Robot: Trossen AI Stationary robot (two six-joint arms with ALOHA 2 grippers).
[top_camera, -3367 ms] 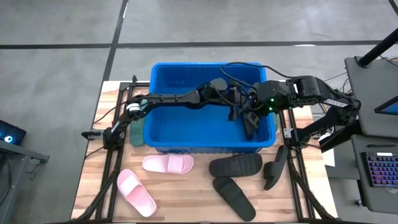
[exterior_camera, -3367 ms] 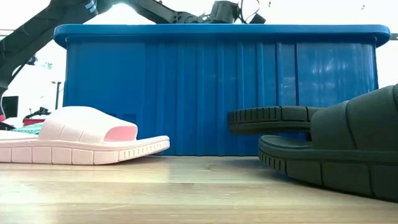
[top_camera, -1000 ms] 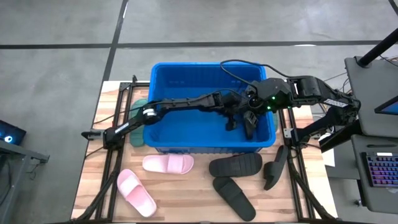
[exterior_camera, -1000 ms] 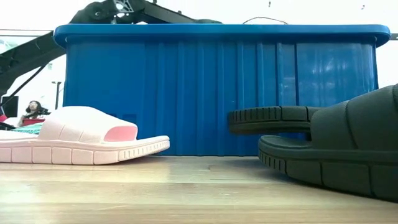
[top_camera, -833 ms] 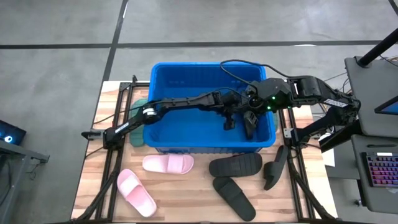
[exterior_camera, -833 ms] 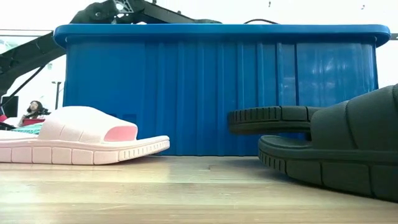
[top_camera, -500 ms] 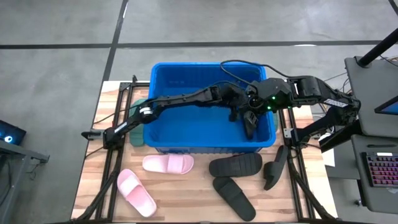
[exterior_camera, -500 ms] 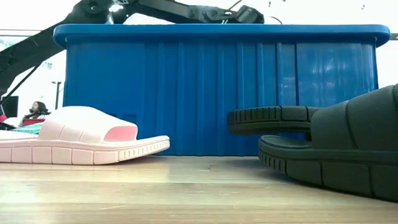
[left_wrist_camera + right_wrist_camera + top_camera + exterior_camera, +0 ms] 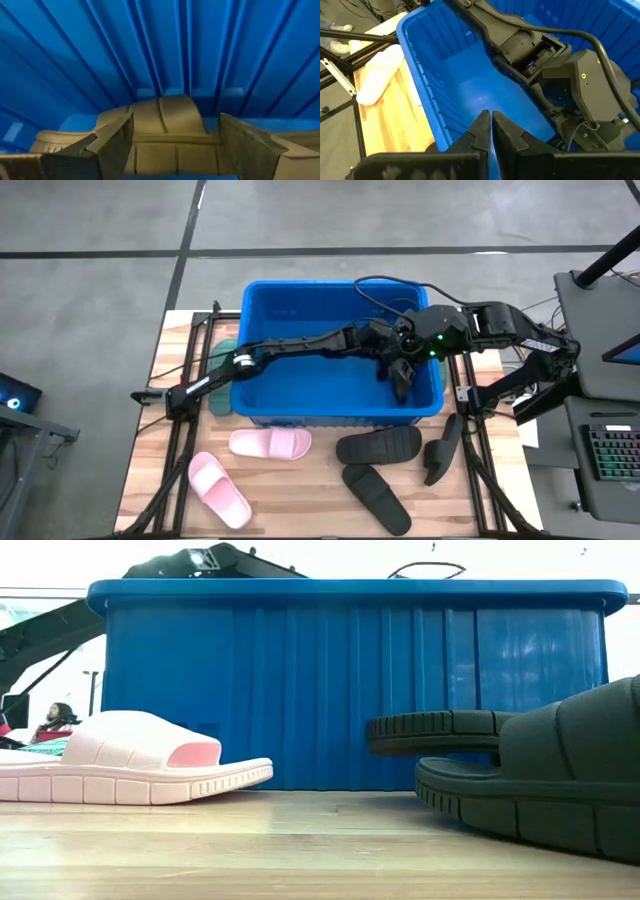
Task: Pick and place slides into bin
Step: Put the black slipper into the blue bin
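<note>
blue bin (image 9: 262, 395) walls surround the left gripper (image 9: 175, 145), jaws wide around a black slide (image 9: 162, 125).

Bright blue ribbed bin (image 9: 262, 409); pale pink slides (image 9: 270, 444); black slides (image 9: 378, 446); blond striped wood table (image 9: 300, 500).

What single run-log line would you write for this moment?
left gripper: open, at black foam slide in large blue ribbed plastic bin | right gripper: shut, empty, over bin
</note>
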